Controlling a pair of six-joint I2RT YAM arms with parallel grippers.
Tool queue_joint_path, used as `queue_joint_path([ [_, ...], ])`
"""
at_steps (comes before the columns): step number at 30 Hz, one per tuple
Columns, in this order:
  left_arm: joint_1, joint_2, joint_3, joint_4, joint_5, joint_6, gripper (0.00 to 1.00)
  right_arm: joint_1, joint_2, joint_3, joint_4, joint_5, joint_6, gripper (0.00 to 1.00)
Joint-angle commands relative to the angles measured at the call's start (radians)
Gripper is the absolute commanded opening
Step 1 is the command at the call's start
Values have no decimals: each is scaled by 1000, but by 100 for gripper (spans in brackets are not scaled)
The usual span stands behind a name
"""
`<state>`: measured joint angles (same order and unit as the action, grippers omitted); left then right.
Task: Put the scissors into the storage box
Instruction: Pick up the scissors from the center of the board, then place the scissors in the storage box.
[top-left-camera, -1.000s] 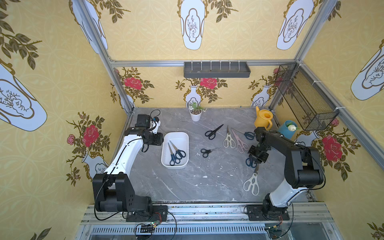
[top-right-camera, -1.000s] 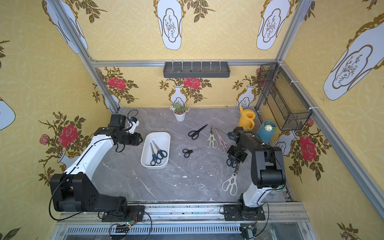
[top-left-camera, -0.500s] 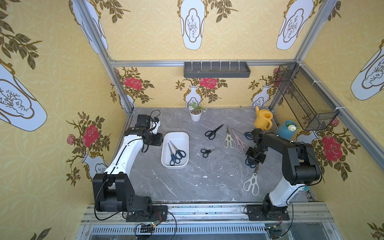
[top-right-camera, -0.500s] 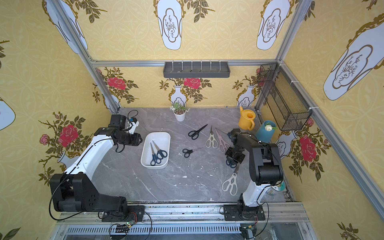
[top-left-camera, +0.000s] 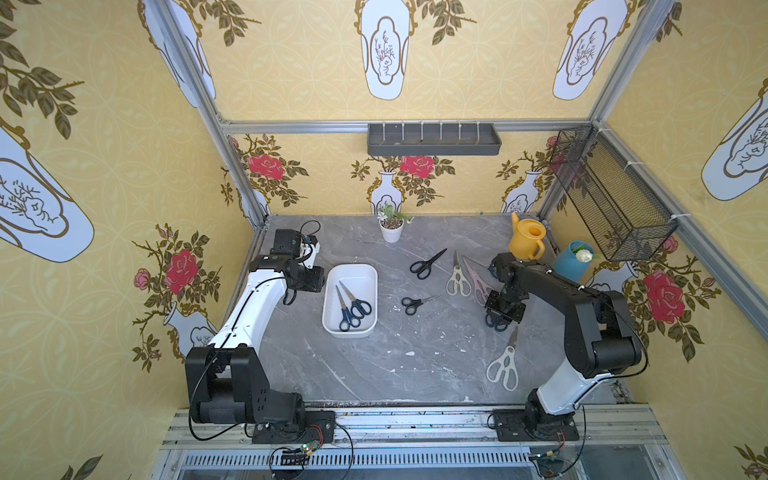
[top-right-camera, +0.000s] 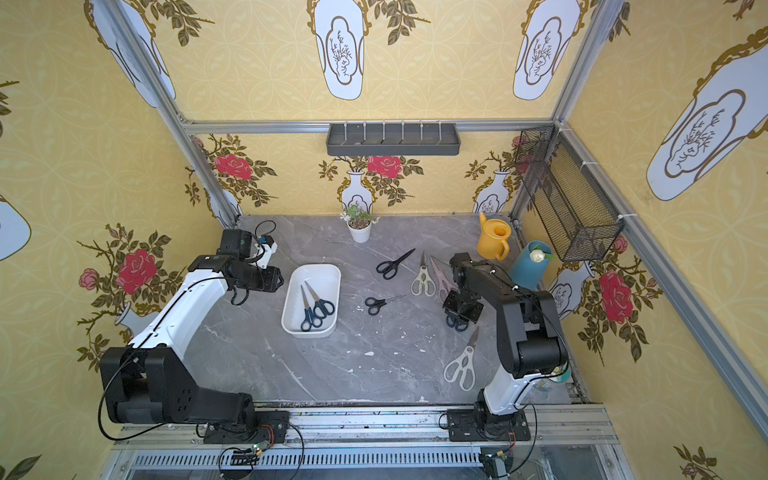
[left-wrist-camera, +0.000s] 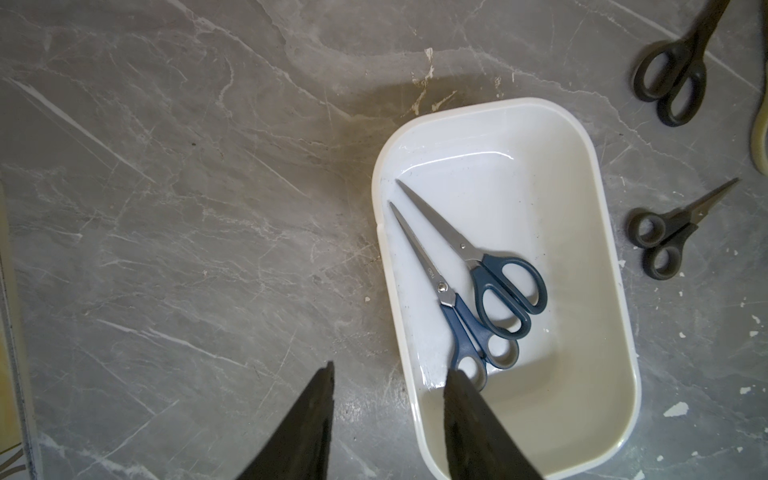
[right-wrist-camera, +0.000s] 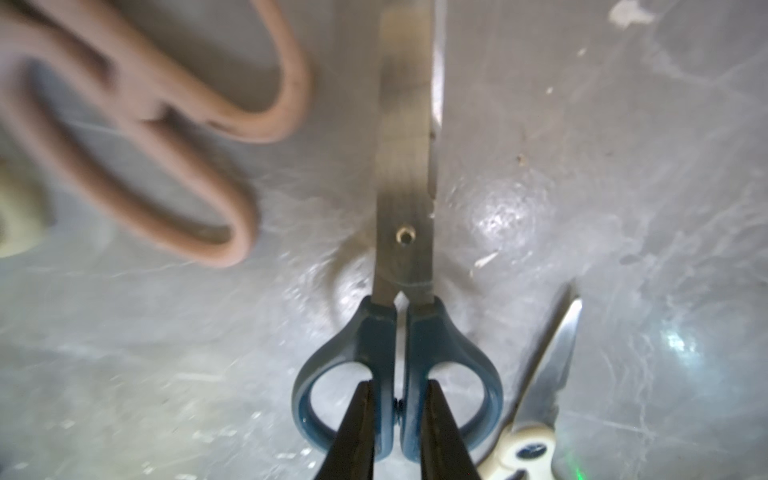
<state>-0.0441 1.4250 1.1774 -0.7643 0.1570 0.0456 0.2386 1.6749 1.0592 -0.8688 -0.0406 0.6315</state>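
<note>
Right wrist view shows the right tool (right-wrist-camera: 399, 384) pinching narrow on the navy scissors (right-wrist-camera: 405, 187), so lifting straight, clear of the pink pair (right-wrist-camera: 124, 95), seems wise.

Walls (top-left-camera: 307, 75) all round: yellow paper w/ red roses (top-left-camera: 417, 165) & big white-blue vase pics (top-left-camera: 384, 45). Silver metal bars (top-left-camera: 291, 124) run up the corners & across the back. High on the back wall: a dark grey tray (top-left-camera: 432, 139) w/ slots. On the right wall hangs a black wire basket (top-left-camera: 611, 195). Table (top-left-camera: 374, 374) is grey, stone-look, w/ white lines & little white chips (top-left-camera: 410, 353). Back middle: a small white pot w/ a green plant (top-left-camera: 391, 228). Back right corner: a yellow watering can (top-left-camera: 527, 241), & just beside it a blue cup (top-left-camera: 569, 262) w/ a white flower. Front edge: a silver rail (top-left-camera: 415, 419). Light is bright & even.
</note>
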Motion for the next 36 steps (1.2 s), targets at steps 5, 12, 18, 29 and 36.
queue_joint_path([
  [5,1,17,16,14,-16,9,48,167,-37,73,-76,-56,131,18],
  [12,8,29,29,15,-39,11,48,417,144,362,-73,-86,248,19],
  [18,72,4,-1,12,-6,19,49,586,409,740,-55,-175,273,20],
  [29,178,-91,-109,14,43,36,48,699,579,973,74,-329,336,20],
  [36,178,-113,-133,31,51,20,48,750,709,1135,46,-351,309,21],
])
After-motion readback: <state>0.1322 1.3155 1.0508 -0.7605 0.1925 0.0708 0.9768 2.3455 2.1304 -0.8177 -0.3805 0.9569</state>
